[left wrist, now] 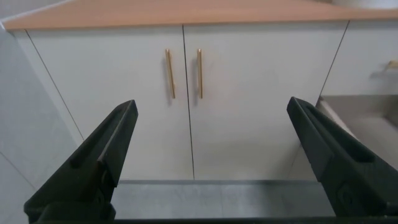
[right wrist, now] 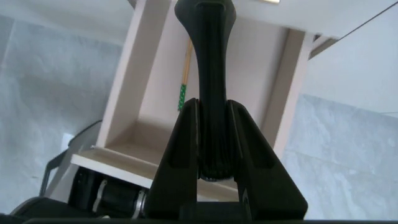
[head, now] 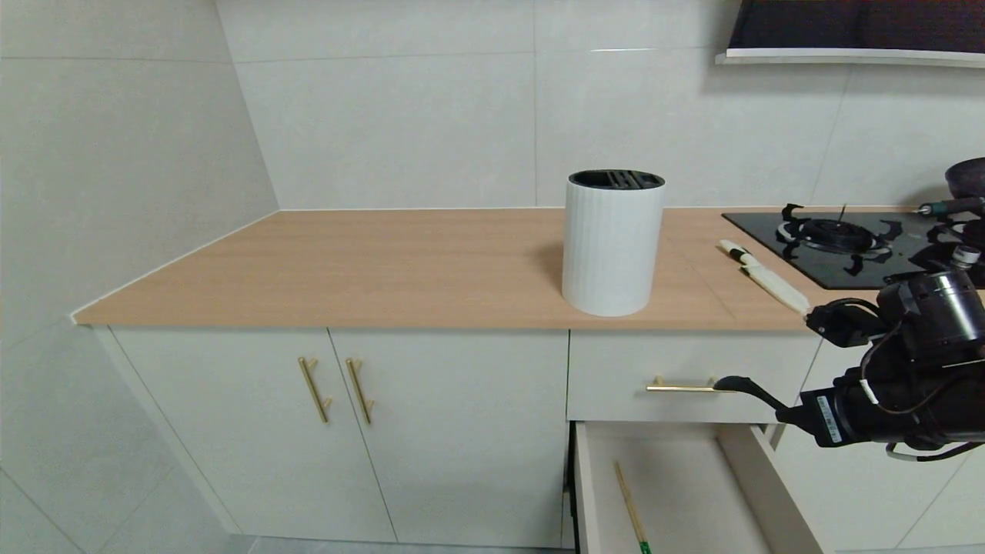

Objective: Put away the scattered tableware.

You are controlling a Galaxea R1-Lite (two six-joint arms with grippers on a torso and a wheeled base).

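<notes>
My right gripper (head: 804,417) is shut on a black utensil (head: 742,388), which sticks out leftward in front of the upper drawer's gold handle (head: 677,387). In the right wrist view the gripper (right wrist: 211,112) clamps the utensil (right wrist: 208,43) above the open lower drawer (right wrist: 134,74). A bamboo chopstick with a green end (head: 631,509) (right wrist: 184,78) lies in that drawer (head: 739,462). A white-handled knife (head: 766,278) lies on the wooden counter beside the stove. My left gripper (left wrist: 211,118) is open, low in front of the cabinet doors, with nothing between its fingers (left wrist: 109,149).
A tall white ribbed knife block (head: 612,242) stands on the counter (head: 385,261). A black gas stove (head: 839,238) with a dark pot (head: 968,177) is at the right. Two cabinet doors with gold handles (head: 335,388) (left wrist: 183,73) are below the counter.
</notes>
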